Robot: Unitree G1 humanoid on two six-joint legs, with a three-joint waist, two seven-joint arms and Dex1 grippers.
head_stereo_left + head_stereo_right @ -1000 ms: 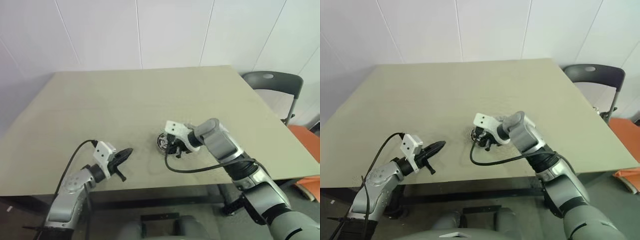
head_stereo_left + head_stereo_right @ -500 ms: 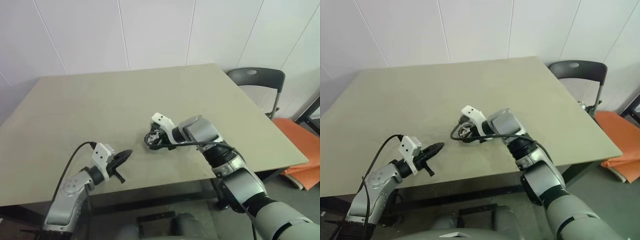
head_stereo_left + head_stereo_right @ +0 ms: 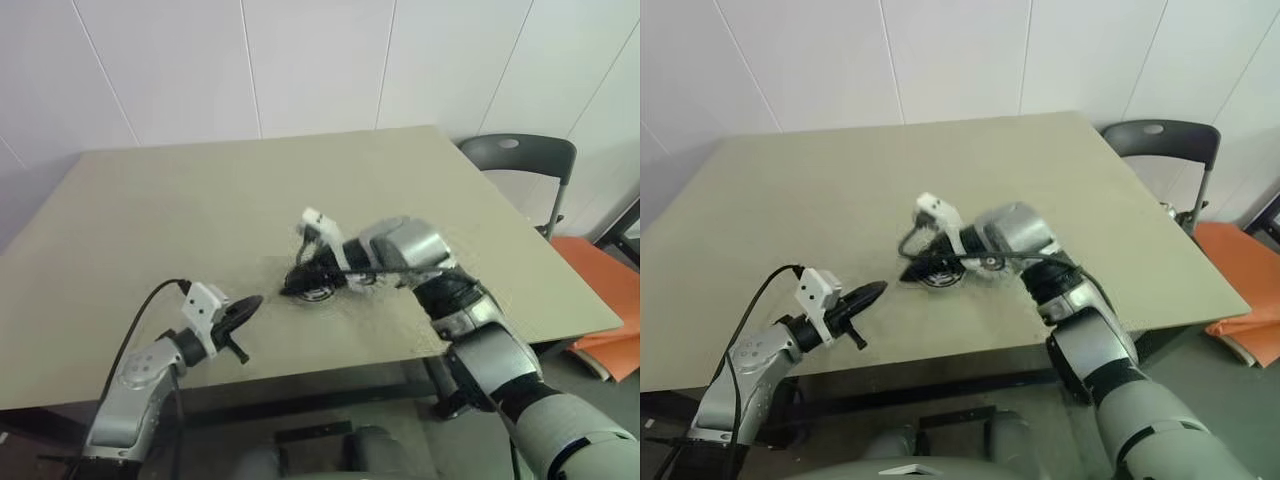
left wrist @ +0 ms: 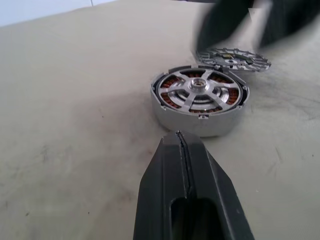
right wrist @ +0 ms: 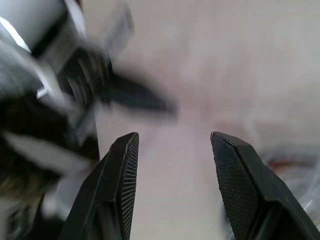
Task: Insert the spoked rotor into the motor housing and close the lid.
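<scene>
Right pincer [image 5: 172, 185] agape, blurred over motor housing [image 4: 198, 100], spoked rotor [image 4: 200, 91] seated.

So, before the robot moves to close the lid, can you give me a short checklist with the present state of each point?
1. Spoked rotor sits inside the motor housing: ok.
2. Lid is on the housing: not ok, it lies on the table just behind the housing.
3. Right gripper is open and holds nothing: ok.
4. Left gripper is shut, holds nothing and stays apart from the housing: ok.
5. Rotor is seated fully level: cannot tell.
</scene>
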